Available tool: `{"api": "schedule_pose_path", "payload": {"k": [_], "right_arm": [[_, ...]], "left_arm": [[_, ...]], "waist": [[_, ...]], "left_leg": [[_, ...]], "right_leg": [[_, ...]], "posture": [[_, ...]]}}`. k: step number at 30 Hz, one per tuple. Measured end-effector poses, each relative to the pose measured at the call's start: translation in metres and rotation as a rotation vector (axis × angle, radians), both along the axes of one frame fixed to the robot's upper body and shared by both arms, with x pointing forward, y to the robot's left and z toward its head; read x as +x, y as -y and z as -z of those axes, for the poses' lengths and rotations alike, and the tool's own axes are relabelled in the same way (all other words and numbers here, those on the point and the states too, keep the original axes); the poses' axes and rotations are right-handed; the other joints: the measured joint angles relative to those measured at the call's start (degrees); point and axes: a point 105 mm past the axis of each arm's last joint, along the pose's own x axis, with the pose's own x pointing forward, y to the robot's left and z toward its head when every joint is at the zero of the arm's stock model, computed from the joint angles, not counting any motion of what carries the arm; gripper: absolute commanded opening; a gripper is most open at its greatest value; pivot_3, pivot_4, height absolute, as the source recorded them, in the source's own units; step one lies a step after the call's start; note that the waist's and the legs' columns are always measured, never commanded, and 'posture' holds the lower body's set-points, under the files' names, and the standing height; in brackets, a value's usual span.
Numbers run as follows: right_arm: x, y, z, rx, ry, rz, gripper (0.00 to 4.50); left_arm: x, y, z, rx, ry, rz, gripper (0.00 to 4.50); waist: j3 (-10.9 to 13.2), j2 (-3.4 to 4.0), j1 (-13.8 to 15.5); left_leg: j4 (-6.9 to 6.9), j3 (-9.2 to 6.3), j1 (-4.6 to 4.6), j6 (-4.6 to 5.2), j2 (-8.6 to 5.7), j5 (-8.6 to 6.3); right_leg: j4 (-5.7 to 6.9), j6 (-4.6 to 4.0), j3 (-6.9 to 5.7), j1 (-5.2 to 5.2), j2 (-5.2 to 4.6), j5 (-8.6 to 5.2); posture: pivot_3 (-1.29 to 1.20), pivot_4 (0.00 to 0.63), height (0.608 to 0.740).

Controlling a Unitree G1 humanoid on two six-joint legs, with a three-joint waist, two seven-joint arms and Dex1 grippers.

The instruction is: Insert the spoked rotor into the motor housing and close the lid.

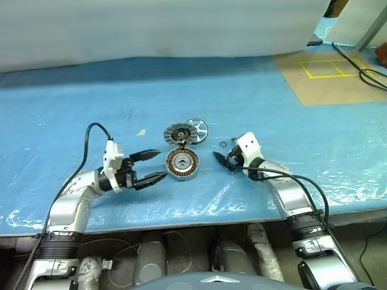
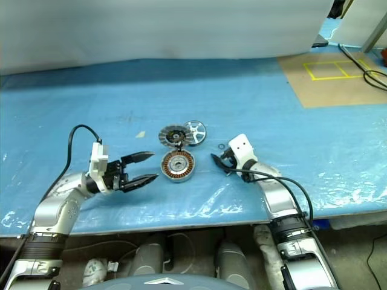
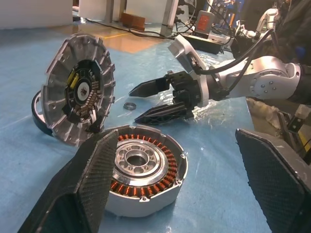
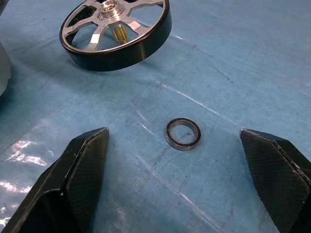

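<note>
The lid [image 3: 77, 90], propped on edge, hides part of the spoked rotor [image 3: 38, 109] behind it.

Bright, even overhead light; glare on the wrinkled blue plastic sheet [image 1: 199, 205], faint soft shadows, sharp focus.

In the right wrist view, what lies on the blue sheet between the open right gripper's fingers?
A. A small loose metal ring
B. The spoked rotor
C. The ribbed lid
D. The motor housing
A. A small metal ring lies flat on the sheet between the right gripper's spread fingers, while the spoked rotor sits farther off, beyond the ring and apart from it.
</note>
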Motion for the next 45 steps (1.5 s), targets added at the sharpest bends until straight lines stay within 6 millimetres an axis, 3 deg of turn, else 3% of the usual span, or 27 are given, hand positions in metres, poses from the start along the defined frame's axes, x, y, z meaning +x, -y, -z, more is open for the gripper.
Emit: {"api": "schedule_pose_path", "payload": {"k": [6, 8, 19, 30, 34, 41, 45], "right_arm": [[0.001, -0.001, 0.001, -0.001, 0.009, 0.006, 4.50], [0.001, -0.002, 0.001, 0.001, 0.010, 0.005, 4.12], [-0.001, -0.015, 0.005, -0.005, 0.016, -0.022, 0.54], [-0.002, -0.013, 0.003, -0.020, 0.005, -0.033, 0.52], [-0.010, -0.012, -0.001, -0.028, -0.016, -0.085, 0.52], [-0.035, -0.033, -0.040, 0.048, -0.024, -0.304, 0.52], [-0.045, -0.043, -0.045, 0.083, -0.095, -0.416, 0.52]], "left_arm": [[0.004, -0.003, 0.004, 0.025, 0.036, -0.009, 4.05], [0.004, -0.003, 0.007, 0.035, 0.035, -0.004, 4.08], [0.006, -0.005, 0.015, 0.057, 0.032, -0.019, 4.08], [0.007, -0.004, 0.016, 0.062, 0.031, -0.017, 4.08], [0.007, -0.003, 0.015, 0.067, 0.035, -0.014, 4.08], [0.008, -0.002, 0.013, 0.086, 0.043, -0.007, 4.08], [0.003, -0.002, 0.013, 0.104, 0.048, 0.015, 4.08]], "waist": [[-0.01, -0.01, 0.00], [-0.02, -0.02, -0.03], [-0.02, -0.04, -0.01], [-0.02, -0.04, 0.04], [-0.02, -0.04, 0.08], [-0.02, -0.03, 0.08], [-0.02, -0.03, 0.11]], "left_leg": [[0.02, 0.02, 0.10, 0.00, 0.00, 0.00], [0.02, 0.02, 0.10, 0.00, 0.02, 0.00], [0.02, 0.03, 0.11, 0.00, 0.01, 0.00], [0.01, 0.04, 0.10, 0.00, 0.01, 0.00], [-0.01, 0.04, 0.05, 0.00, 0.01, 0.00], [-0.04, 0.05, -0.05, 0.02, 0.06, -0.01], [-0.03, 0.05, -0.06, 0.03, 0.04, -0.02]], "right_leg": [[0.02, 0.00, 0.03, 0.07, 0.00, 0.00], [0.02, 0.00, 0.03, 0.07, 0.01, 0.00], [0.02, 0.00, 0.05, 0.08, -0.01, 0.00], [0.01, 0.00, 0.05, 0.07, 0.00, 0.00], [-0.01, 0.00, 0.05, 0.02, 0.00, 0.00], [0.01, 0.00, 0.05, -0.11, 0.04, 0.00], [0.01, 0.00, 0.05, -0.10, 0.02, 0.00]], "posture": [[0.00, 0.150, 0.740], [0.00, 0.150, 0.740], [0.00, 0.150, 0.740], [0.00, 0.150, 0.740], [0.00, 0.150, 0.740], [0.00, 0.150, 0.740], [0.00, 0.150, 0.740]]}}
